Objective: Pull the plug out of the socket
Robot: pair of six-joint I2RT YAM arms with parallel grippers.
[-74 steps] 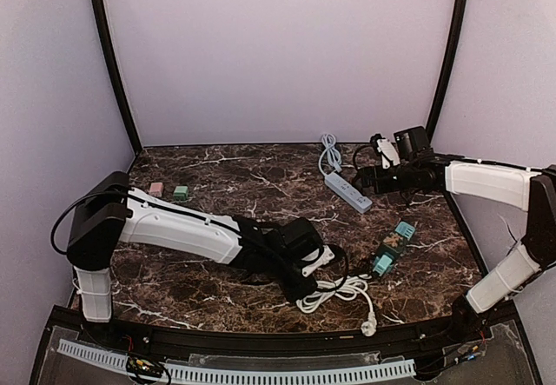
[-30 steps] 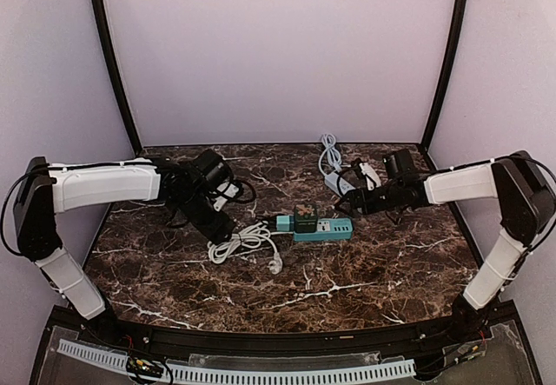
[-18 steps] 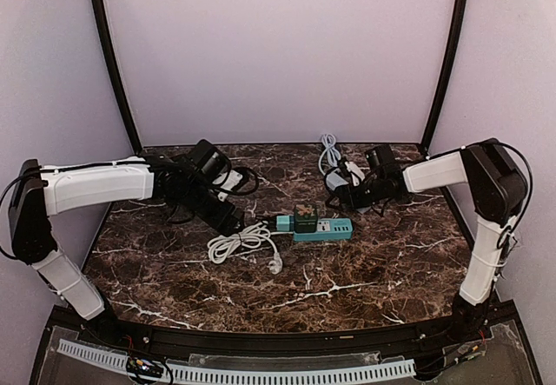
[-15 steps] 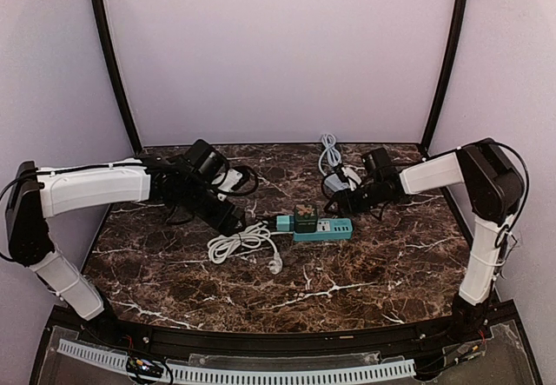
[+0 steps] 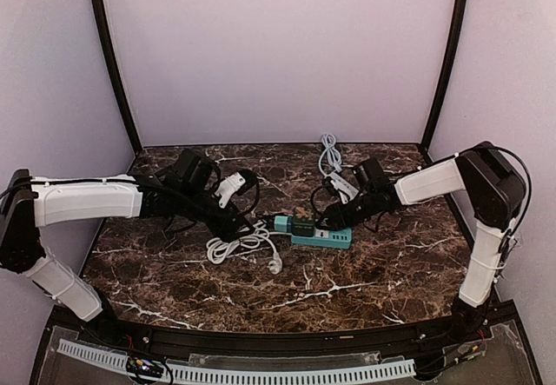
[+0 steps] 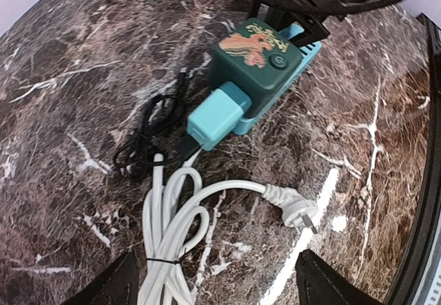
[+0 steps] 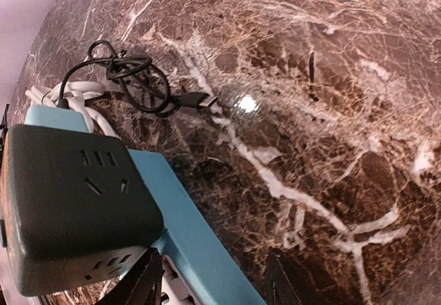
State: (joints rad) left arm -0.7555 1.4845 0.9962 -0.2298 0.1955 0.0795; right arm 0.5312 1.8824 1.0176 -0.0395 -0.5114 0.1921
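Note:
A teal socket strip [image 5: 337,240] lies mid-table with a dark green cube plug [image 5: 304,225] seated on it. In the left wrist view the plug [image 6: 258,60] has a picture on top, and a light teal block [image 6: 217,116] juts from its near side. My left gripper [image 6: 220,292] is open and hovers over the white cable coil [image 6: 172,215], short of the plug. My right gripper [image 7: 219,284] straddles the socket strip [image 7: 200,257] just beside the plug [image 7: 76,208]. Its fingers stand close to the strip's sides, with a thin gap on the right.
A loose white cable plug [image 6: 296,205] lies beside the coil, and a black USB cable [image 6: 148,133] sits left of the light teal block. A white power strip [image 5: 334,179] with its cord rests at the back. Lilac walls enclose the table.
My right gripper has moved left onto the socket strip's end and its jaws have narrowed. My left arm has risen and moved left, above the cable coil.

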